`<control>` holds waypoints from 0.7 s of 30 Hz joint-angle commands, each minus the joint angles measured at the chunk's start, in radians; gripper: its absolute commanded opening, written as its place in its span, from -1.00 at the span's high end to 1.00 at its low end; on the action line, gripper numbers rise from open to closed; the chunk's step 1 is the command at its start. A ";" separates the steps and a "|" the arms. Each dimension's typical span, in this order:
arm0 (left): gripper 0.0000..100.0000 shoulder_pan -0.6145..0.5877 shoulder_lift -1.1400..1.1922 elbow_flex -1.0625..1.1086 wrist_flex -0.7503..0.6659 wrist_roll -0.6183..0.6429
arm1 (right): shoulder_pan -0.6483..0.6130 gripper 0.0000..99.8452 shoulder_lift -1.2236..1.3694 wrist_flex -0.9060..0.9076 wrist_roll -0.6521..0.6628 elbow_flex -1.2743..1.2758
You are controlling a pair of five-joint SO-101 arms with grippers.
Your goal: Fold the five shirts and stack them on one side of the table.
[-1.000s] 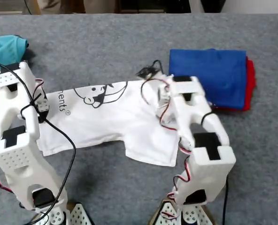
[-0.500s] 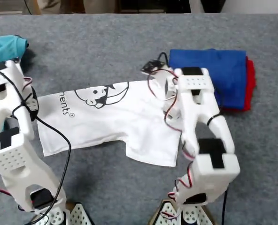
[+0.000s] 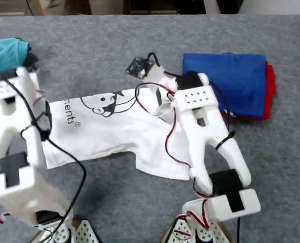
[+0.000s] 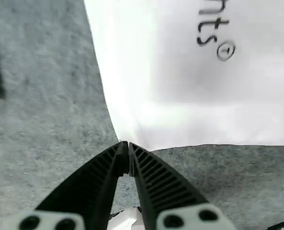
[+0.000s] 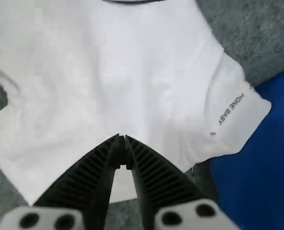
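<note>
A white shirt (image 3: 114,126) with a printed face and lettering lies spread on the grey table, one sleeve toward the front. My left gripper (image 4: 127,143) is shut, its tips at the corner of the white shirt (image 4: 204,86) near the lettering; I see no cloth between them. The left arm (image 3: 18,126) stands over the shirt's left edge. My right gripper (image 5: 122,138) is shut above the white shirt (image 5: 108,72), close to the sleeve beside the blue shirt (image 5: 262,182). The right arm (image 3: 200,116) lies across the shirt's right part.
A folded blue shirt (image 3: 226,81) rests on a folded red shirt (image 3: 270,91) at the back right. A teal shirt (image 3: 5,53) lies bunched at the back left edge. Bare grey table runs along the back and the front right.
The right arm has swung back and to the left over the shirt's collar area. The left arm shifted left, then came back a little. The white shirt has stayed in place.
</note>
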 commanded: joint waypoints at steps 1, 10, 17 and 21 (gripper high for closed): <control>0.96 0.026 -0.122 0.232 -0.106 -0.006 | -0.015 1.00 0.051 -0.118 -0.029 -0.024; 0.96 0.003 -0.165 0.450 -0.209 -0.005 | -0.004 1.00 0.383 -0.176 -0.041 -0.292; 0.96 -0.074 -0.162 0.454 -0.210 -0.054 | 0.035 1.00 0.618 -0.068 -0.040 -0.542; 0.96 -0.075 -0.162 0.454 -0.204 -0.081 | 0.077 1.00 0.685 0.055 -0.040 -0.697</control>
